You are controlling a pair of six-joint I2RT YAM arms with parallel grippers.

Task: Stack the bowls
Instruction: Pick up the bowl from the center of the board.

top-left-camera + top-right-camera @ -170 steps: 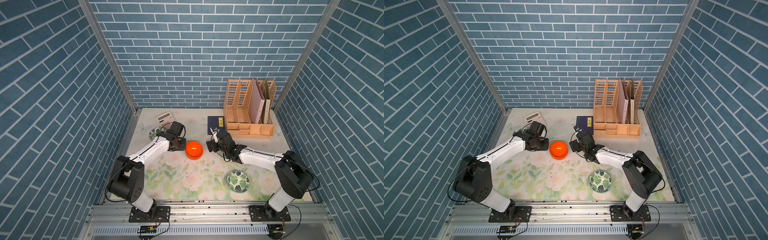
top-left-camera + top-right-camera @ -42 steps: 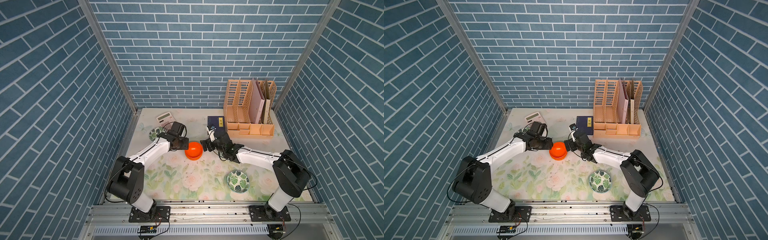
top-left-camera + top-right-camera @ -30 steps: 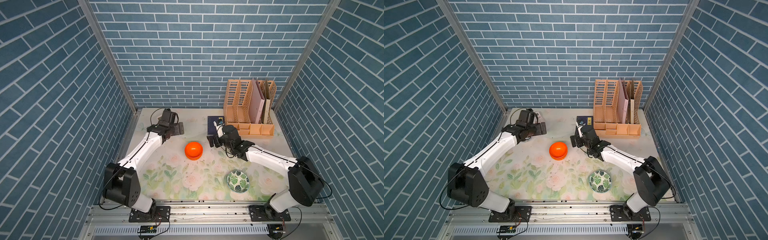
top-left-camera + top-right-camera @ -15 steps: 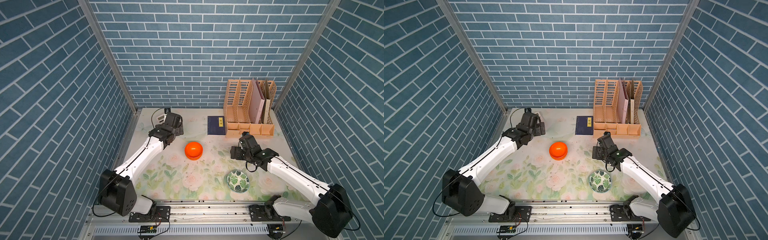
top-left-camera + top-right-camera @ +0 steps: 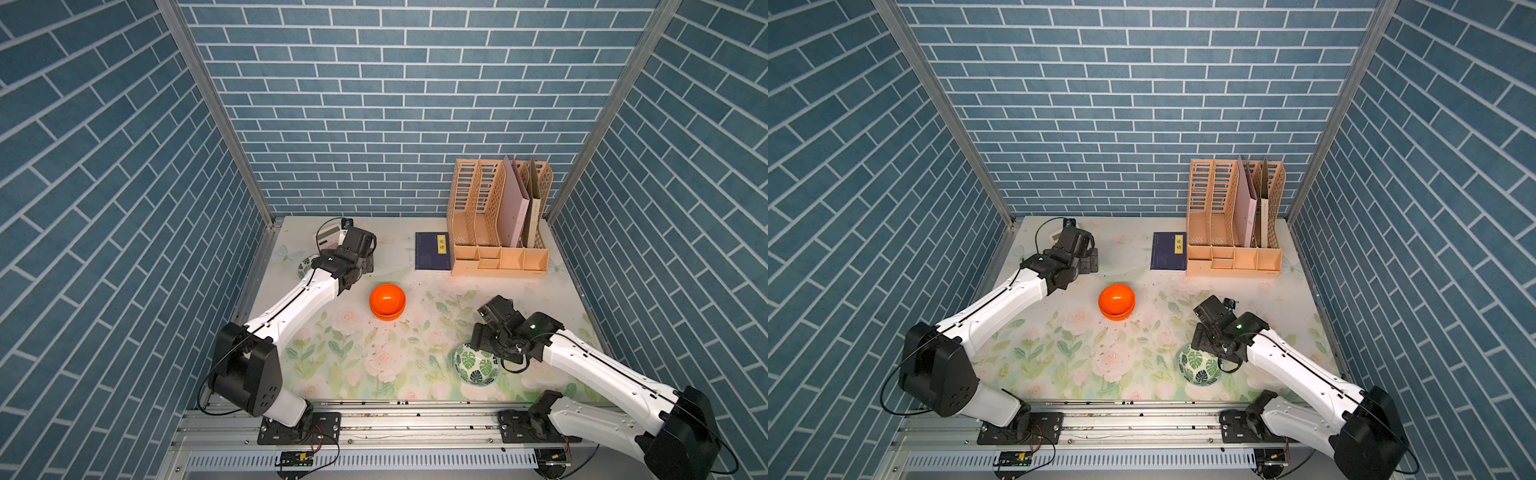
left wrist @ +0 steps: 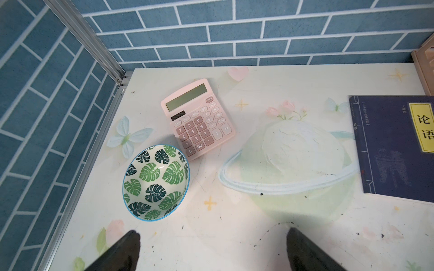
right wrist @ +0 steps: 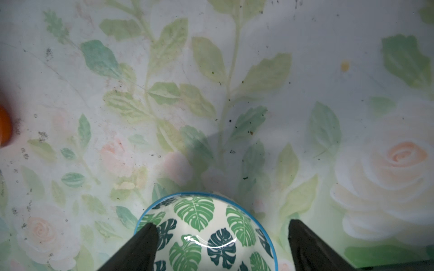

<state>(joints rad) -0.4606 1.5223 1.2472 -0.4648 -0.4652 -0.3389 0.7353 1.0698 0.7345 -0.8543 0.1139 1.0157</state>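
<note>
Bowls, four in all: two orange, two leaf-printed. In both top views the orange bowls sit upright, one on the other, as a single stack mid-counter. The front leaf bowl stands upright near the front edge, partly under the right end effector. In a top view the back leaf bowl peeks out beside the left arm, near the left wall. The left end effector hangs over the back of the counter. One blue book lies just beside one tan file organizer.

In the left wrist view, the left end effector is spread wide and holds nothing. The back leaf bowl stands upright, apart from both fingers and just beside one pink calculator.

In the right wrist view, the right end effector is wide. One finger is over the front leaf bowl and the other is outside its rim. Whether either touches it I cannot tell.
</note>
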